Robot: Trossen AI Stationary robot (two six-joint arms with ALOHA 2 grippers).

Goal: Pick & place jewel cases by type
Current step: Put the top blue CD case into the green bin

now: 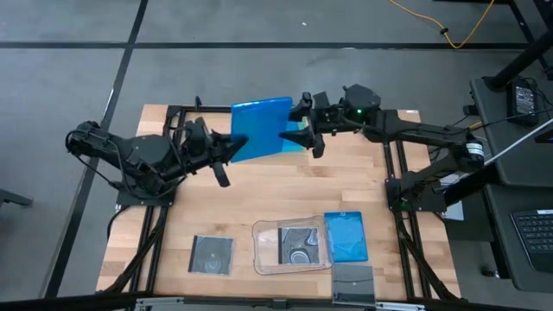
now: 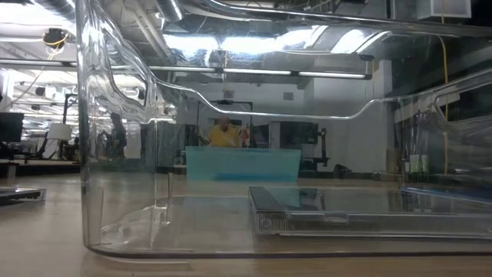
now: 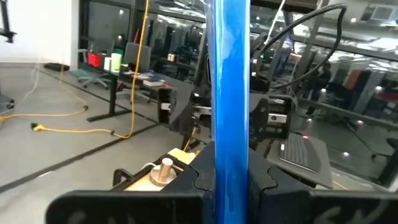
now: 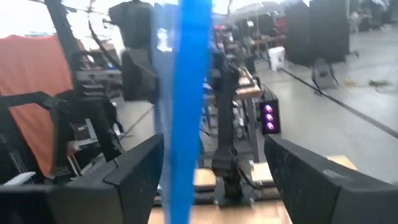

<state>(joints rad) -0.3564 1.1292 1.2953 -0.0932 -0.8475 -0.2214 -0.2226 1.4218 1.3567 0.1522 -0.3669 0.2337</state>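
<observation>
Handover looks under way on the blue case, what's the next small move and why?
Probably close the right gripper: its jaws stand open around the blue jewel case, which the left gripper clamps edge-on. Gripping first avoids dropping the case.

Even overhead light falls on the bench (image 1: 259,207), with soft shadows. Ceiling strips glare through the clear tray (image 2: 115,154) at 12 o'clock. The right wrist view is motion-blurred.

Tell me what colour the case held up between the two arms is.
Bright blue case, best seen in the high view.
</observation>
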